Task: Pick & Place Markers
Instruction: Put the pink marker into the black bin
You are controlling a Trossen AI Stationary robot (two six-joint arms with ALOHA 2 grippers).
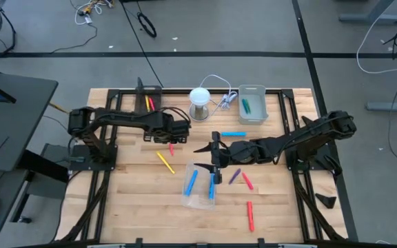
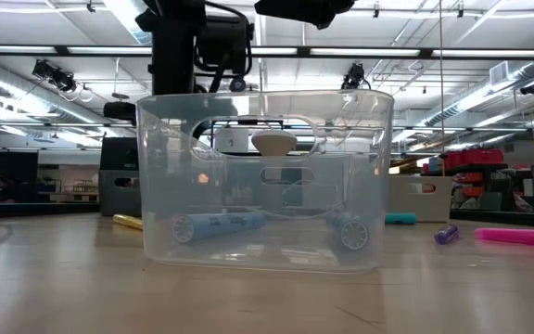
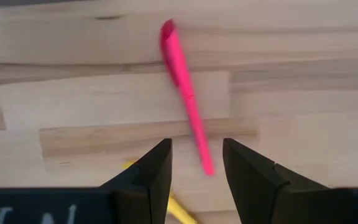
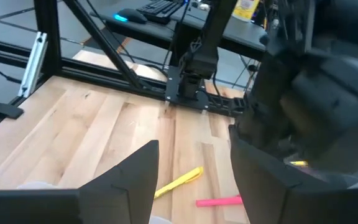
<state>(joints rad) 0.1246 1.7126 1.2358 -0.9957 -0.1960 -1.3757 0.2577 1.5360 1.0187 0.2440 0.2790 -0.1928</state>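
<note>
Markers lie scattered on the wooden table [image 1: 136, 200]; two blue ones [image 1: 191, 180] sit inside the clear bin [image 1: 200, 200] near the table's middle, seen through its wall in the low view [image 2: 219, 224]; a yellow marker [image 1: 165, 162] lies left of the bin, a pink marker [image 1: 171, 147] just above it; a loose blue marker [image 1: 233, 133], a purple one [image 1: 234, 176] and two red ones [image 1: 250, 216] lie to the right; a green one [image 1: 246, 105] rests in the far bin [image 1: 253, 88]. Left gripper [image 3: 196, 163] hovers over the pink marker [image 3: 187, 93], fingers [image 3: 154, 174] apart, nothing between them but the marker's lower end beneath. Right gripper [image 1: 211, 157] hangs above the clear bin's upper edge, fingers [image 4: 135, 174] spread wide and empty.
</note>
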